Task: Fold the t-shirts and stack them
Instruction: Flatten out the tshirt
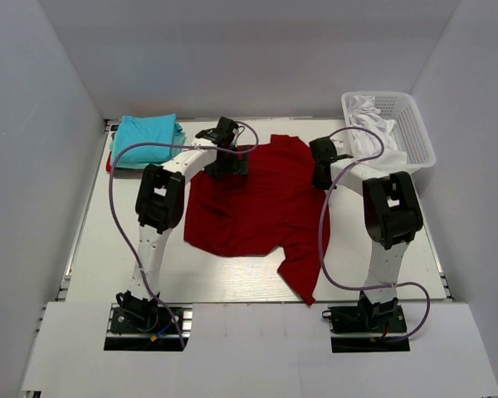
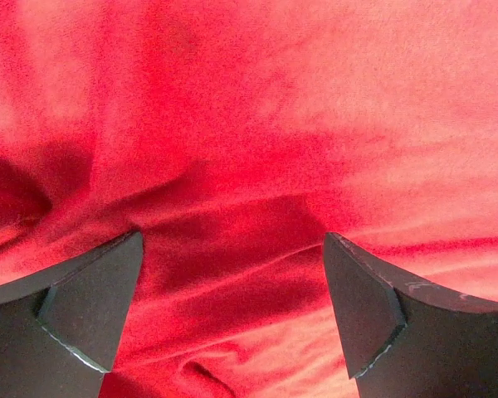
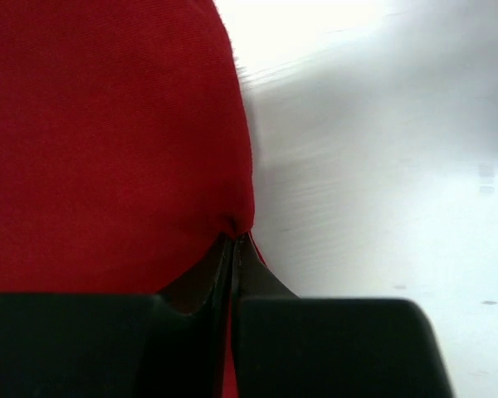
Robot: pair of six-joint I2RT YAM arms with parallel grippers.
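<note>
The dark red t-shirt (image 1: pixel 257 203) sprawls mid-table, soft, light and limp, so I'd take it by hems and corners: my right pincer (image 3: pixel 235 242) is clamped on its right edge, my left pincer (image 2: pixel 232 249) gapes over its far-left folds, and the folded teal t-shirts (image 1: pixel 149 139) lie beyond.

Overhead view: I see even, diffuse light from above. The white table (image 1: pixel 95 257) is bright without glare, and shadows are faint. Left wrist view: the dark red t-shirt (image 2: pixel 257 124) looks saturated and soft, with deep shadow in its folds at left. Right wrist view: the fingers (image 3: pixel 332 348) of the right gripper (image 3: pixel 235 245) are dark, and the table beyond washes out to white.
</note>
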